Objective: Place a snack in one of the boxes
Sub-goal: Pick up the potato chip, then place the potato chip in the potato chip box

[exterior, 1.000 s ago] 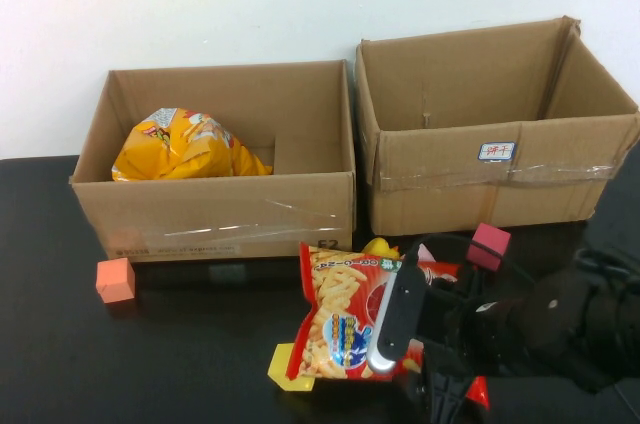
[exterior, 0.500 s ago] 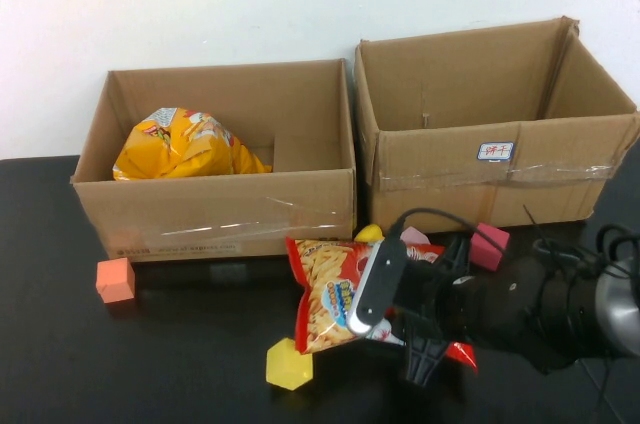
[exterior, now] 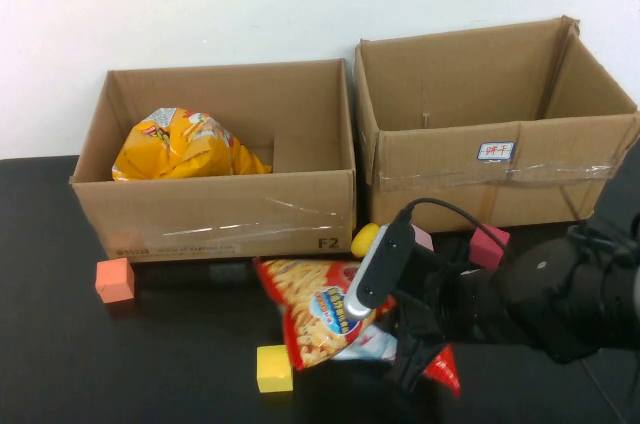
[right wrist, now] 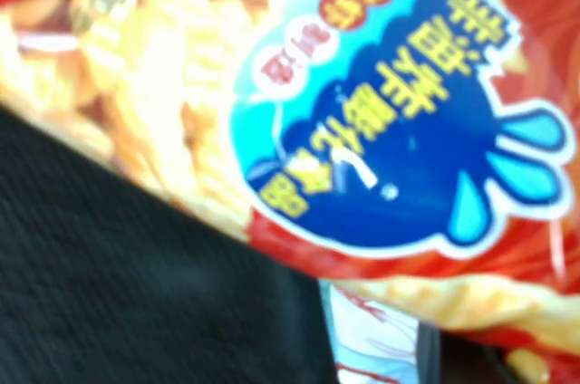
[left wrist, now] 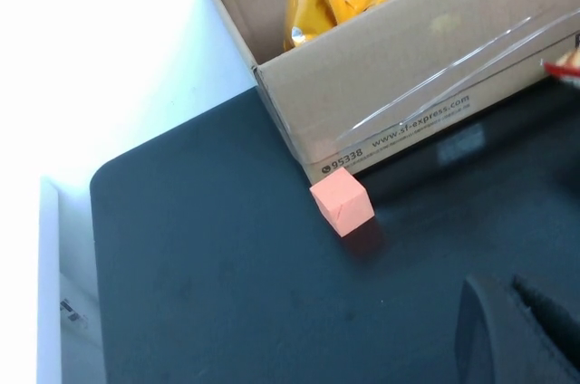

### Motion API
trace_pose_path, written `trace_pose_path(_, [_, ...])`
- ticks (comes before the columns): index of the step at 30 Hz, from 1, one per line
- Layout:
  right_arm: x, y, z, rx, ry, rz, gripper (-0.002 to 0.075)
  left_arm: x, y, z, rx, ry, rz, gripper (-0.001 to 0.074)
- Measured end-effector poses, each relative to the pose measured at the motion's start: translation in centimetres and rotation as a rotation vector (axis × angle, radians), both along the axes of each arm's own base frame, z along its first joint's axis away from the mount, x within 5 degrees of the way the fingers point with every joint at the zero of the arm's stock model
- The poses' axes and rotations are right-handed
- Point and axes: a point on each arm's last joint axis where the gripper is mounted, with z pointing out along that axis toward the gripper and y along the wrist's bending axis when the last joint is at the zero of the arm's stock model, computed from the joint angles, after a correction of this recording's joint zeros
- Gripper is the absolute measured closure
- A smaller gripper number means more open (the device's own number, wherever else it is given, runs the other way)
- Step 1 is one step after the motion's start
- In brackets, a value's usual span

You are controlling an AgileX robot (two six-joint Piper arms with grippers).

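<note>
Red snack bag (exterior: 310,319) at lower centre of high view, just above table, outside both boxes. Right gripper (exterior: 385,329) on bag, apparently clamping it; fingers hidden. Left gripper (left wrist: 521,339) clenched, parked. Remaining: lift higher, transfer into left box (exterior: 215,214) or right box (exterior: 490,169).

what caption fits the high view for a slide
Right gripper closes on red snack bag before two cardboard boxes; left gripper unseen.

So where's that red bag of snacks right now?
In the high view the red snack bag is held just above the black table, in front of the left cardboard box, by the yellow block; the right gripper is at its right edge.
</note>
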Motion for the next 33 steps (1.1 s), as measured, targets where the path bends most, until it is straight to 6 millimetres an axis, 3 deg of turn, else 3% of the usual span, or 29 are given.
trace_pose_path(7, [-1.7, 0.6, 4.6, 0.199, 0.022, 0.041, 0.0535, 0.0, 0.0, 0.0, 0.004, -0.004, 0.001, 0.0736])
trace_pose_path(14, [-2.6, 0.5, 10.7, 0.356, -0.081, 0.058, 0.0536, 0.0, 0.0, 0.0, 0.006, -0.006, 0.003, 0.0736])
trace_pose_path(18, [-1.0, 1.6, 15.5, 0.442, -0.215, 0.070, 0.0537, 0.0, 0.0, 0.1, 0.007, -0.009, 0.003, 0.0736])
trace_pose_path(22, [2.8, 3.2, 19.9, 0.515, -0.361, -0.017, 0.0538, 0.1, 0.1, 0.1, 0.012, -0.014, 0.005, 0.0736])
trace_pose_path(25, [6.4, 4.6, 20.2, 0.587, -0.369, -0.171, 0.0538, 0.1, 0.1, 0.1, 0.011, -0.014, 0.005, 0.0736])
trace_pose_path(29, [10.7, 6.5, 17.7, 0.596, -0.356, -0.301, 0.0529, 0.1, 0.1, 0.1, 0.011, -0.014, 0.005, 0.0736])
trace_pose_path(33, [12.8, 7.8, 15.1, 0.605, -0.319, -0.344, 0.0399, 0.1, 0.1, 0.1, 0.011, -0.014, 0.005, 0.0736])
